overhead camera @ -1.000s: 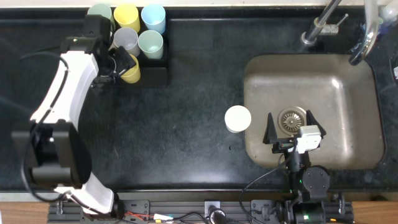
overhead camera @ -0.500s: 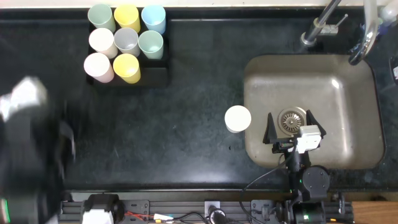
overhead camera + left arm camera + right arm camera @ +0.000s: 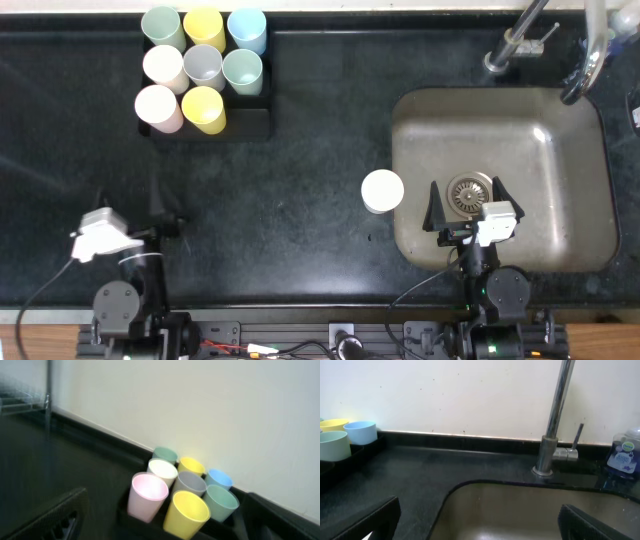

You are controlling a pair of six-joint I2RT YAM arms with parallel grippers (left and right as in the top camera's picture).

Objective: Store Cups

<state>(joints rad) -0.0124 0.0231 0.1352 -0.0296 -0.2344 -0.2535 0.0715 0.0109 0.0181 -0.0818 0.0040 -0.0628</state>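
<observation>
Eight cups [image 3: 204, 65] stand packed in a black rack [image 3: 256, 122] at the far left of a dark countertop [image 3: 300, 240]. One white cup [image 3: 382, 190] sits alone near the middle, just beside the left rim of the steel sink [image 3: 560, 150]; whether it is mouth-up or inverted cannot be told from above. The rack's near row holds a pink cup [image 3: 159, 108] and a yellow cup [image 3: 203, 108], leaving the near-right slot bare, which looks like the place meant for the stray. The left gripper [image 3: 130, 208] sits at the near left, close to its own base, fingers spread wide and holding nothing, its camera facing the rack across open counter. The right gripper [image 3: 467, 205] hangs over the near part of the sink by the drain [image 3: 462, 188], jaws likewise wide and empty, looking toward the faucet [image 3: 555, 415] and a soap bottle [image 3: 625, 455] at the far right. The task appears one cup short of done; the right arm stands nearer that cup, the left nearer the rack.
</observation>
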